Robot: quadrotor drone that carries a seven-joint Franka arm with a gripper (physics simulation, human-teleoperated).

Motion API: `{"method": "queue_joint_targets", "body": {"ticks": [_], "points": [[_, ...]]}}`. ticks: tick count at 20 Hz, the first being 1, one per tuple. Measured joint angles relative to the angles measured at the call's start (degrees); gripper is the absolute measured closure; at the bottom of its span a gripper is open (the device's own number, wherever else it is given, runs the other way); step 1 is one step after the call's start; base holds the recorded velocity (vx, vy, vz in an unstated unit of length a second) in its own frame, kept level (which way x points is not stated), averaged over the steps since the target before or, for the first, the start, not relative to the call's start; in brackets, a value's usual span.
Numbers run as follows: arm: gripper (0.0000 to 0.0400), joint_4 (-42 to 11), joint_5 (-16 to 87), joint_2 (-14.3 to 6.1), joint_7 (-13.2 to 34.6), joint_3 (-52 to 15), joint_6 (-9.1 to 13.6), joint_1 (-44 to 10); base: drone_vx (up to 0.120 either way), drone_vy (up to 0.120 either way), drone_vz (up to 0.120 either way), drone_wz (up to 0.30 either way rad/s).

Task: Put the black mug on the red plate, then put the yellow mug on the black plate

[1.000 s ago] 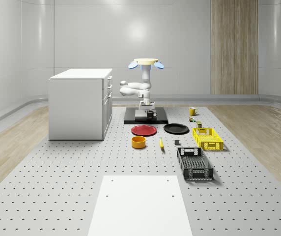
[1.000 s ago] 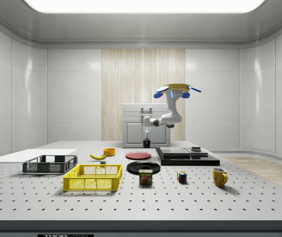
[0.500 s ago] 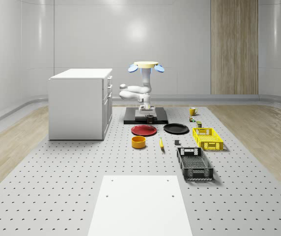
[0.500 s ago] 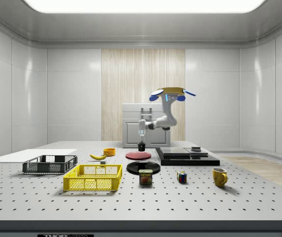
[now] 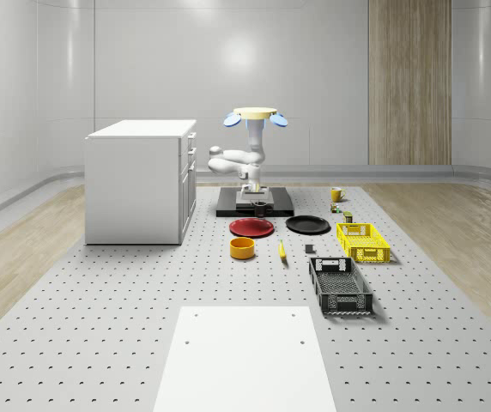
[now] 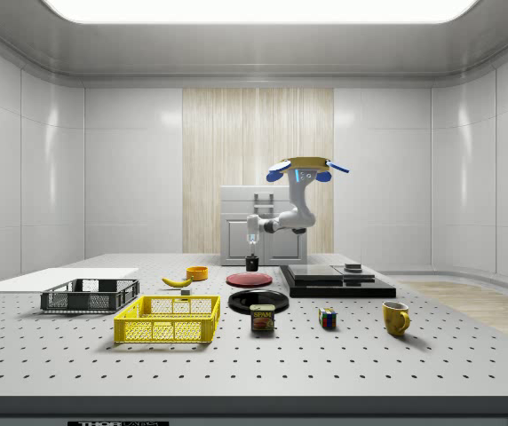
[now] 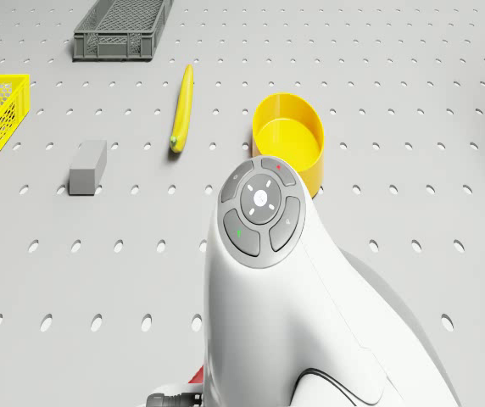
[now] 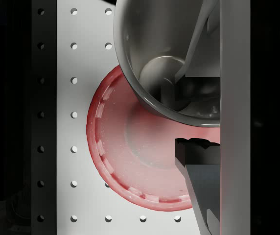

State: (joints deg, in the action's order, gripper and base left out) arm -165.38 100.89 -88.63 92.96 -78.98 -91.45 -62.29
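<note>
The black mug [image 6: 252, 263] hangs just above the red plate [image 6: 250, 279], with my gripper [image 6: 252, 246] shut on its rim. In the wrist view one finger [image 8: 195, 46] reaches inside the mug [image 8: 164, 58] and the other finger [image 8: 201, 169] is outside it, with the red plate [image 8: 123, 152] directly below. From the whole-scene view the mug [image 5: 261, 207] sits behind the red plate [image 5: 251, 227]. The black plate [image 5: 307, 225] lies to its right. The yellow mug [image 5: 336, 195] stands farther back right. The drone [image 5: 254, 114] hovers over the front edge of a black slab [image 5: 280, 210].
A white cabinet [image 5: 140, 180] stands at the whole-scene view's left. In front of the plates are a yellow bowl [image 5: 243, 248], a banana [image 5: 281, 250], a yellow crate [image 5: 363, 241], a grey crate [image 5: 340, 285] and a white panel [image 5: 244, 356]. A can [image 6: 263, 319] and cube [image 6: 327, 319] sit near the black plate.
The drone and arm have shifted toward the side view's left, carrying the black mug from above the red plate's edge nearest the black slab to farther over the plate and a little lower.
</note>
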Motion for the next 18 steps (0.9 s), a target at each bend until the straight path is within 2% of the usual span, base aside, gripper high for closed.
{"method": "queue_joint_targets", "body": {"ticks": [10,18], "points": [[0.0290,1.4,-0.5,-1.1,-8.7,-0.2,-1.3,7.3,0.000,0.000,0.000,0.000],[0.0290,3.1,3.8,-1.7,-11.2,4.6,-3.6,8.5,0.000,0.000,0.000,0.000]]}}
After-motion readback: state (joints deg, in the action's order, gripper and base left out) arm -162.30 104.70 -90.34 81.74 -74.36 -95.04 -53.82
